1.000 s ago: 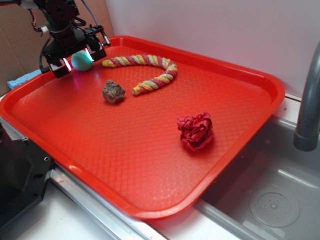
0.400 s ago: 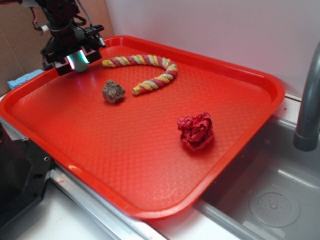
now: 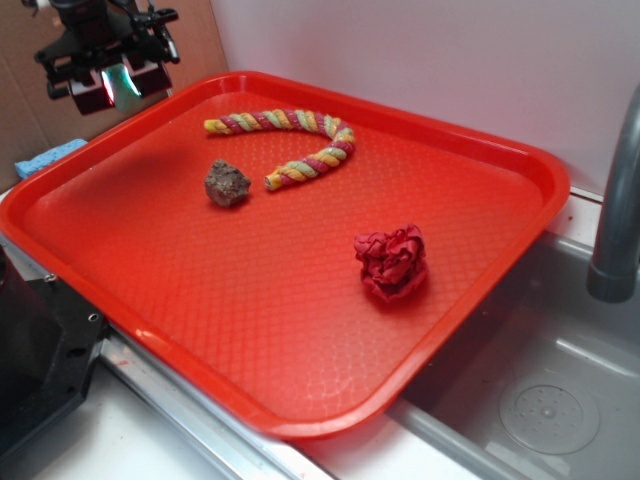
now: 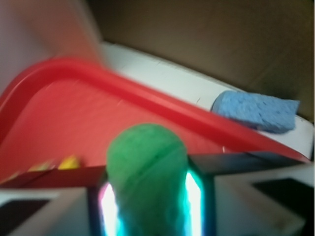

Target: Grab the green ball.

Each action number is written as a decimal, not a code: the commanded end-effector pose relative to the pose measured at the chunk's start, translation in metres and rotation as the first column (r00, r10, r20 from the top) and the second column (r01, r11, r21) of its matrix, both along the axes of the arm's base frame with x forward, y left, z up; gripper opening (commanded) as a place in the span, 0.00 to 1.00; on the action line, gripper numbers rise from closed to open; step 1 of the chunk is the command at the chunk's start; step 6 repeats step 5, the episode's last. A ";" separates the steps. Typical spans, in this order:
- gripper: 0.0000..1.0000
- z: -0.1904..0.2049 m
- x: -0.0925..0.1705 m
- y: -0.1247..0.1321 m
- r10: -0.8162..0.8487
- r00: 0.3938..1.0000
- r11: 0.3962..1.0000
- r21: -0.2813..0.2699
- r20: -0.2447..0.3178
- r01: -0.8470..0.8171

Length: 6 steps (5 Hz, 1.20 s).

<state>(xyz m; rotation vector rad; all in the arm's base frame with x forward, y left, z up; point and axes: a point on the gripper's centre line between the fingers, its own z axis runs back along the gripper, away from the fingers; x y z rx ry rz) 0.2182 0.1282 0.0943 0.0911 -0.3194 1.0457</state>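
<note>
Upper left of the frame, above the tray corner: hand clamped on the ball, pinched squarely between both fingers, clear of the tray. Nothing left to reach for; just hold firm.

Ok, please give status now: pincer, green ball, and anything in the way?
Pincer shut on green ball, held above tray's far left corner. Ball off the tray surface. Nothing in the way; brown rock and rope lie apart.

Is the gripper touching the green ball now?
Touching. In the wrist view the green ball sits squeezed between both fingers of the gripper, no gap either side.
</note>
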 end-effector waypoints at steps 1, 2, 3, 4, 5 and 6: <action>0.00 0.096 -0.030 -0.067 -0.459 0.888 0.875 -0.163 0.023 0.456; 0.00 0.127 -0.051 -0.084 -0.650 0.760 0.736 -0.239 0.011 0.633; 0.00 0.149 -0.063 -0.087 -0.722 0.691 0.660 -0.281 0.016 0.696; 0.00 0.154 -0.068 -0.087 -0.733 0.680 0.657 -0.255 0.001 0.709; 0.00 0.157 -0.060 -0.073 -0.748 0.661 0.650 -0.274 -0.062 0.709; 0.00 0.157 -0.060 -0.073 -0.748 0.661 0.650 -0.274 -0.062 0.709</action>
